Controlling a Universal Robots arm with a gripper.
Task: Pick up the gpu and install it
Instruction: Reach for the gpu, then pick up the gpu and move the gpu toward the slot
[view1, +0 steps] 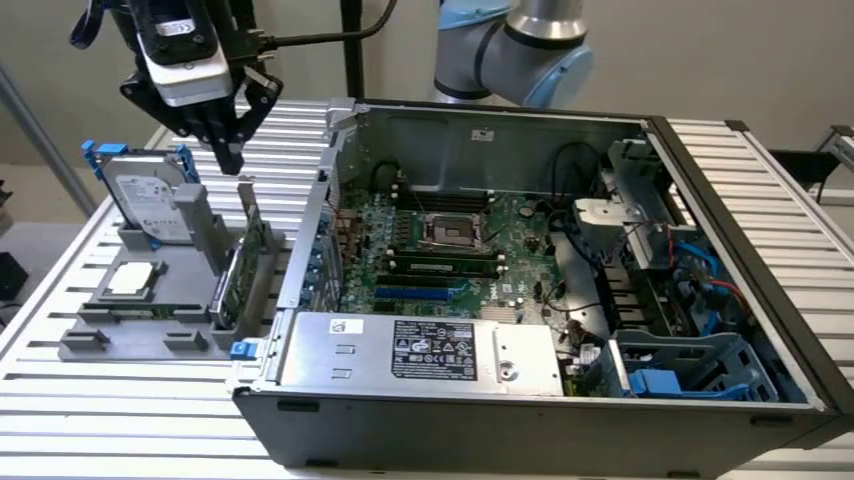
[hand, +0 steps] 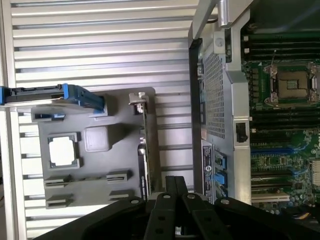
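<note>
Evidently stood on edge for a pinch from above: the gpu (view1: 244, 265), slotted upright in the grey holder (view1: 134, 345) on the slatted table (view1: 80, 400), at the exterior view's left and just beside the open computer case (view1: 534, 425). Likewise kept in separate places, so well clear of any grab: hard drive (view1: 144, 205) upright at the holder's far end, CPU chip (view1: 130, 280) flat in a pocket. Poised at upper left of the exterior view, just above the card's top edge near the silver bracket (view1: 248, 200): the gripper (view1: 232, 163), pinched fully closed, carrying nothing, probably not touching. Long axis lying level, parallel to the case's side wall, running from the frame's lower left up toward the bracket end; green face turned to the exterior view's right. Not yet lifted, not yet anywhere near the motherboard (view1: 441, 235).
</note>
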